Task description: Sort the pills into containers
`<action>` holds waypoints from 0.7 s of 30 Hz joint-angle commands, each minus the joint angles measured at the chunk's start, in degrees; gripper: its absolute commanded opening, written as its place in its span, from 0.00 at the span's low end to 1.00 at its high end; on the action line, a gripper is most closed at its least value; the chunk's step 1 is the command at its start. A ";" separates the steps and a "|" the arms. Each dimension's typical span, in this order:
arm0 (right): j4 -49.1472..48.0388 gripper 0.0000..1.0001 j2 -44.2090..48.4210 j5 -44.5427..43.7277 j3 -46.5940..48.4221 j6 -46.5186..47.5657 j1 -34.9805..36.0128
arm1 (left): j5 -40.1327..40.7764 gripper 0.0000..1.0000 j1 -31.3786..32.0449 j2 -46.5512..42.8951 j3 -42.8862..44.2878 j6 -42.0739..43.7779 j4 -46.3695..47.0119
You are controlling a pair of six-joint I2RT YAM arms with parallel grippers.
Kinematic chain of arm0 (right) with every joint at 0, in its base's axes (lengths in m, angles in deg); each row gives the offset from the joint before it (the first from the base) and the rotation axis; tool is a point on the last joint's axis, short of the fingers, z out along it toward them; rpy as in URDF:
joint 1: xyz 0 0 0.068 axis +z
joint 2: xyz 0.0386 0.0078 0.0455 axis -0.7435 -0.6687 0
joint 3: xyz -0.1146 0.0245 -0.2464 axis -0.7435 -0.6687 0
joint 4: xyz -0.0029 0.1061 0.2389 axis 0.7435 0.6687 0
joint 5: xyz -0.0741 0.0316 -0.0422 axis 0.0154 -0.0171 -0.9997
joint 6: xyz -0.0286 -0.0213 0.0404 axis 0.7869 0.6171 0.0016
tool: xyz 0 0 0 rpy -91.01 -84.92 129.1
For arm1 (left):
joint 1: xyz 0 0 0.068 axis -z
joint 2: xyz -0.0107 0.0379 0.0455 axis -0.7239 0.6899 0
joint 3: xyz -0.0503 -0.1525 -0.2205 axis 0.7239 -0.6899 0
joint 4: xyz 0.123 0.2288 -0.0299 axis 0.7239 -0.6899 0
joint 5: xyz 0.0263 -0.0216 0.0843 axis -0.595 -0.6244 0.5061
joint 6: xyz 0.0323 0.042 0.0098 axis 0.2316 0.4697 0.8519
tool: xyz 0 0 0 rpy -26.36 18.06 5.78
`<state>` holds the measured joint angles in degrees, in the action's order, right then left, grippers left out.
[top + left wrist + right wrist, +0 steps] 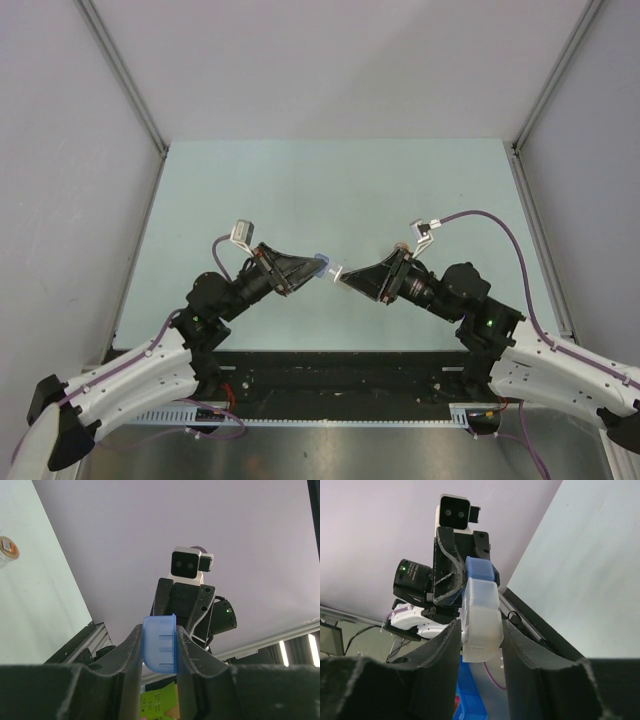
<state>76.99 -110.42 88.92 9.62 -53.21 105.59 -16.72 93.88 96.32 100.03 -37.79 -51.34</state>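
Above the middle of the table my two grippers meet tip to tip. My left gripper (316, 265) (159, 632) is shut on the vial's blue cap (160, 647) (481, 572). My right gripper (347, 274) (480, 630) is shut on the vial's clear whitish body (481, 617) (337, 270). The cap sits against the vial's end; I cannot tell whether it is still seated on it. The stubby orange-tan jar (7, 551) stands on the table at the far left edge of the left wrist view. No loose pills show in any view.
The pale green table (330, 190) is enclosed by grey walls with metal corner rails (120, 75). The black base rail (330, 375) runs along the near edge. Blue bins (470, 707) lie below the table in the right wrist view.
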 commanded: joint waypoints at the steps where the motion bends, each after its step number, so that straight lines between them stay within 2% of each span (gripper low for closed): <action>1: -1.49 0.37 1.22 -0.33 0.70 0.63 -0.25 | 0.52 0.00 0.04 -0.20 -0.22 0.46 -0.78; 2: -1.58 0.32 1.13 -0.24 0.62 0.55 -0.17 | 0.52 0.00 0.04 -0.11 -0.22 0.38 -0.78; 3: -1.66 0.18 0.87 -0.06 0.70 0.46 -0.25 | 0.43 0.00 0.04 -0.11 -0.13 0.46 -0.87; 6: -1.40 0.05 0.69 -0.06 0.70 0.11 -0.08 | 0.43 0.16 0.04 -0.37 -0.22 0.46 -0.87; 7: -1.40 0.03 0.78 -0.24 0.70 0.10 -0.17 | 0.52 0.29 0.04 -0.46 -0.22 0.64 -0.78; 10: -1.14 0.00 1.13 -0.59 0.70 -0.25 -0.17 | 0.78 0.56 0.04 -1.33 -0.31 0.99 -0.78; 12: -0.70 0.00 1.39 -1.03 0.70 -0.33 -0.25 | 1.13 0.68 0.04 -1.78 -0.31 1.69 -0.78; 15: -0.35 0.00 1.92 -2.08 0.70 -0.86 -0.25 | 1.22 0.81 0.04 -2.65 0.39 3.35 -0.78; 18: -0.26 0.00 2.62 -3.48 0.70 -1.47 -0.17 | 0.17 0.85 0.04 -2.92 1.09 5.11 -0.78; 21: -0.52 0.00 3.24 -6.38 0.70 -2.00 -0.26 | -0.62 0.81 0.65 -3.18 1.71 7.04 -0.69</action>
<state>78.04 -108.76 86.54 9.60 -54.50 105.33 -16.35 93.88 93.91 99.72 -34.53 -52.96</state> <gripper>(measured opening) 0.291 0.832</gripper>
